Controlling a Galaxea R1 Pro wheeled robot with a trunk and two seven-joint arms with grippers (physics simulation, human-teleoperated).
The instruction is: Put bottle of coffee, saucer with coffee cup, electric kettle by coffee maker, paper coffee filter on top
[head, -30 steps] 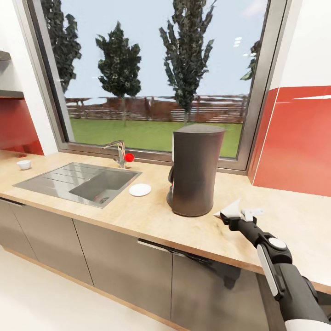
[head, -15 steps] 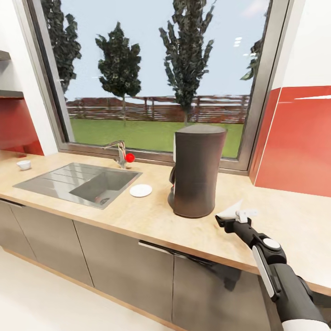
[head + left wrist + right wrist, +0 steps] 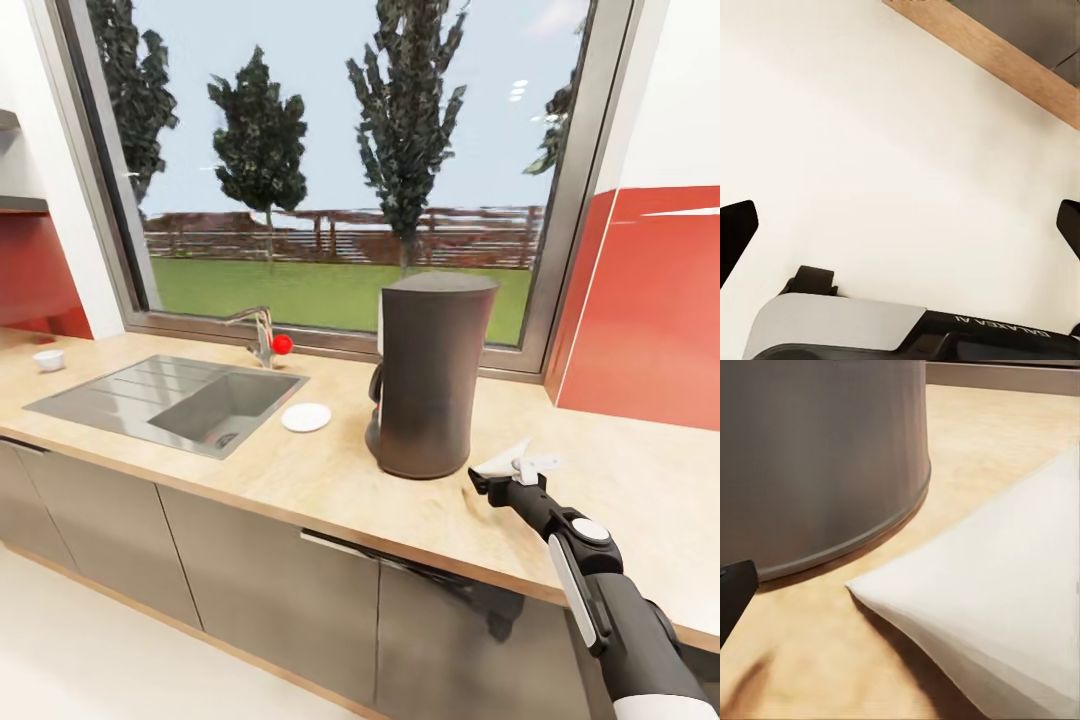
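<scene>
Right gripper (image 3: 500,474) grips the paper coffee filter (image 3: 503,458) low over the kitchen countertop (image 3: 330,480), just beside the coffee maker (image 3: 428,375).

By my reading the task is at an early stage: the coffee maker stands on the counter, but the filter is not yet on its top; the saucer (image 3: 306,417) lies bare by the sink (image 3: 170,400), the coffee cup (image 3: 48,360) sits far off at the counter's left end, well apart. Left gripper (image 3: 900,232) hangs with fingers spread wide, empty, over pale floor.

The beige wood-grain surface (image 3: 330,480) carries the coffee maker (image 3: 428,375), the saucer (image 3: 306,417) beside a sink (image 3: 170,402), and the coffee cup (image 3: 48,359).
</scene>
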